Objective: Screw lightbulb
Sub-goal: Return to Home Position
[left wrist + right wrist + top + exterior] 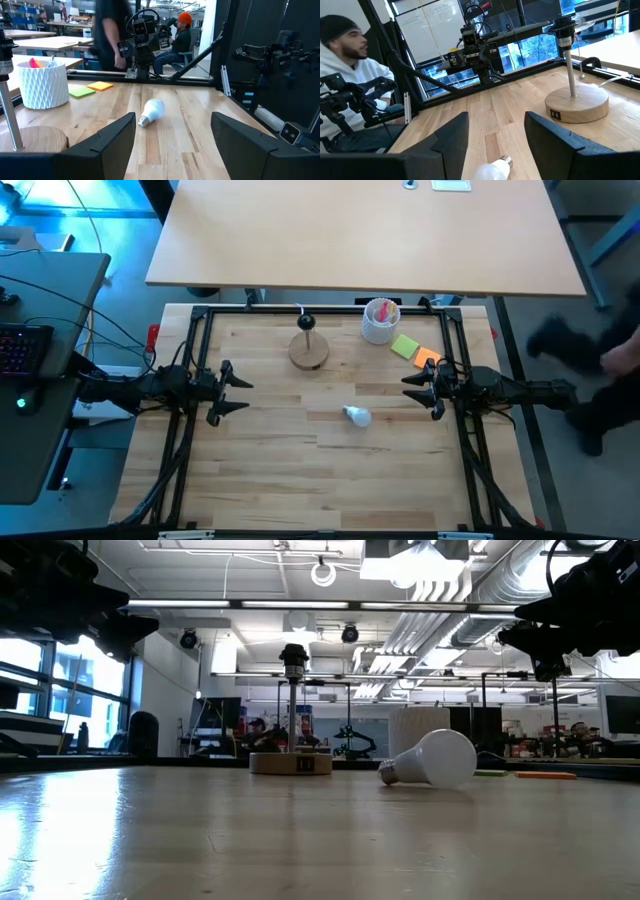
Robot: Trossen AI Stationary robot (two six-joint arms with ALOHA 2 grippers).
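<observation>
The lightbulb [357, 416] [430, 760] lies on its side on the wooden table, mid-table, its screw base [143, 121] pointing toward the left arm. It also shows in the right wrist view as the lightbulb [492, 170]. A lamp stand [308, 350] [576, 105], a round wooden disc with an upright rod and a black socket [306, 322], stands farther back. My left gripper [238, 395] [172, 130] hangs open at the table's left, level, facing the bulb. My right gripper [412, 387] [495, 130] waits at the right, level, its fingers apart with nothing between them.
A white ribbed cup [380, 320] [43, 82] with pink contents stands at the back right of the stand. A green note [405, 346] and an orange note [427, 359] lie beside it. A black frame [200, 315] rims the table. People [112, 35] [350, 45] show beyond it.
</observation>
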